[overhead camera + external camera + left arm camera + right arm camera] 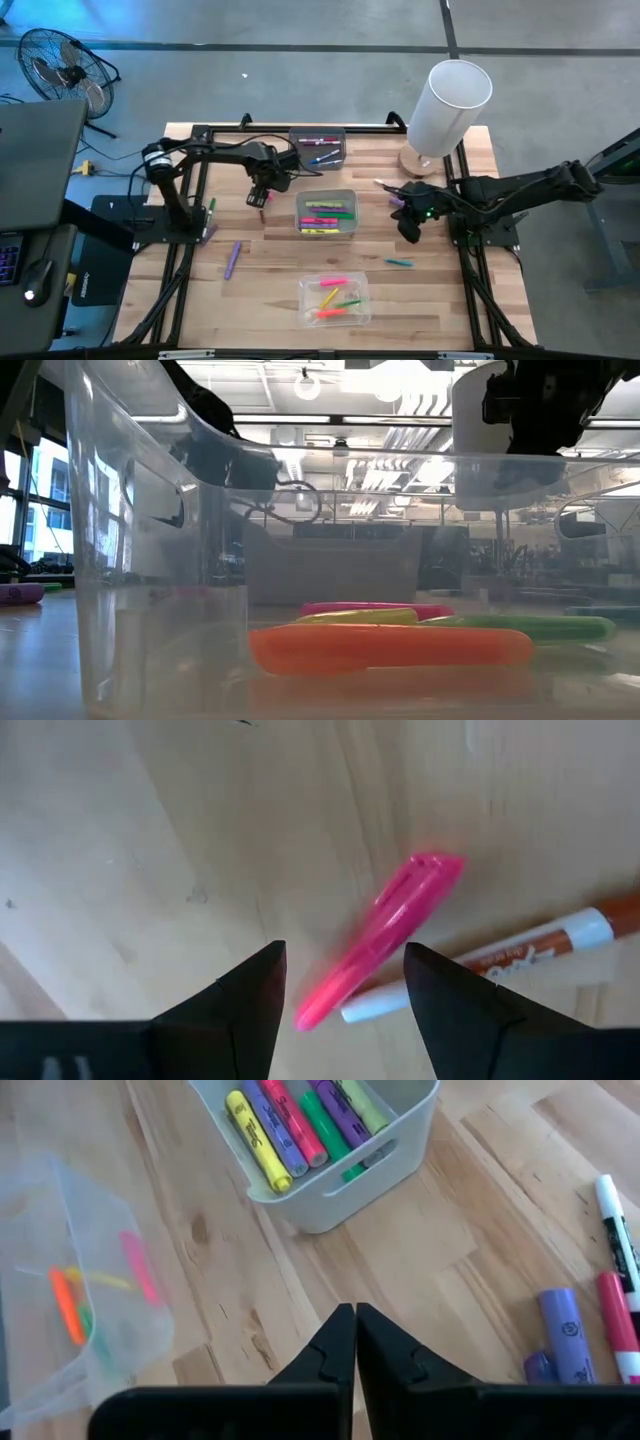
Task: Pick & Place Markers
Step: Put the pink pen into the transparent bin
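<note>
The left gripper [340, 990], released, hangs over a pink marker [385, 935] lying between its fingers, toward the surface's [270, 290] far edge. The right gripper [355, 1345] is clenched on nothing, purple markers [565, 1335] just beside it.

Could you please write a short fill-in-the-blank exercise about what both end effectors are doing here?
1. The left end effector has its fingers ____.
2. Between those fingers lies a ____ highlighter.
3. The right end effector is ____ and holds nothing.
4. Ahead of it, the grey bin holds several ____.

Answers: open; pink; shut; markers
</note>
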Motion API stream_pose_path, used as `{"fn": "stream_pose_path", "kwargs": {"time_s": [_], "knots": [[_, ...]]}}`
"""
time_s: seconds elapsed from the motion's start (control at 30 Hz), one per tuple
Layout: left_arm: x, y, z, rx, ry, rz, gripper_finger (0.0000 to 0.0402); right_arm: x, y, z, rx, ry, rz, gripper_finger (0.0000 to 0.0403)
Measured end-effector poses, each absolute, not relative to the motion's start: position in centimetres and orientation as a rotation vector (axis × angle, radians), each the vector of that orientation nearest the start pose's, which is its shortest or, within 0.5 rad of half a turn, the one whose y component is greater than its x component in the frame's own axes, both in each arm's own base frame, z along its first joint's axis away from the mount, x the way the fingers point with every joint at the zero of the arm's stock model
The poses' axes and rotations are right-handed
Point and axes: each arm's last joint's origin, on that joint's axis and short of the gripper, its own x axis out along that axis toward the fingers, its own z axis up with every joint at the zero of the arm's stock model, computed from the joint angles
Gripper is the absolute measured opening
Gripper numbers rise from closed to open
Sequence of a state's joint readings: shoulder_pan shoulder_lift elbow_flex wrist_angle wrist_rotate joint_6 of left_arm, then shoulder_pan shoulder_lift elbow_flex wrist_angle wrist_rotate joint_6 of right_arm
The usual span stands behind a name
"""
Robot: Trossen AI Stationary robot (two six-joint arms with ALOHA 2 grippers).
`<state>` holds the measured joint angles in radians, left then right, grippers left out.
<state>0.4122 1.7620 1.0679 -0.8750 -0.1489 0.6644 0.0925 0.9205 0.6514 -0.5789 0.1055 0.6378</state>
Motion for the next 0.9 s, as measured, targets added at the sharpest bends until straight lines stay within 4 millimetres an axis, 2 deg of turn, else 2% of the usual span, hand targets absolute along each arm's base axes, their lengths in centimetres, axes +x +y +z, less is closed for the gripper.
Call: {"fn": "stream_pose_path", "kwargs": {"time_s": [0.1,0.2,0.47,0.63,0.77,0.9], "knots": [[27.4,12.5,14.9,0.276,1.630,-0.066,0.0187,17.6,1.3,23.4,0.503,0.807,-0.273,0.0004],[27.5,12.5,14.6,0.263,1.640,-0.062,0.0159,17.6,1.4,23.5,0.524,0.801,-0.269,0.0002],[27.7,12.5,14.0,0.248,1.644,-0.049,0.0030,18.1,2.5,24.0,0.618,0.726,-0.251,0.0001],[28.3,12.9,14.1,0.278,1.611,-0.001,0.0032,17.9,3.1,23.9,0.645,0.731,-0.270,0.0001],[29.1,13.4,16.2,0.251,1.615,0.107,0.0029,17.6,3.6,23.7,0.739,0.747,-0.304,0.0000],[29.1,13.2,20.5,0.174,1.591,0.164,0.0028,17.4,4.5,23.7,0.783,0.733,-0.326,0.0000]]}}
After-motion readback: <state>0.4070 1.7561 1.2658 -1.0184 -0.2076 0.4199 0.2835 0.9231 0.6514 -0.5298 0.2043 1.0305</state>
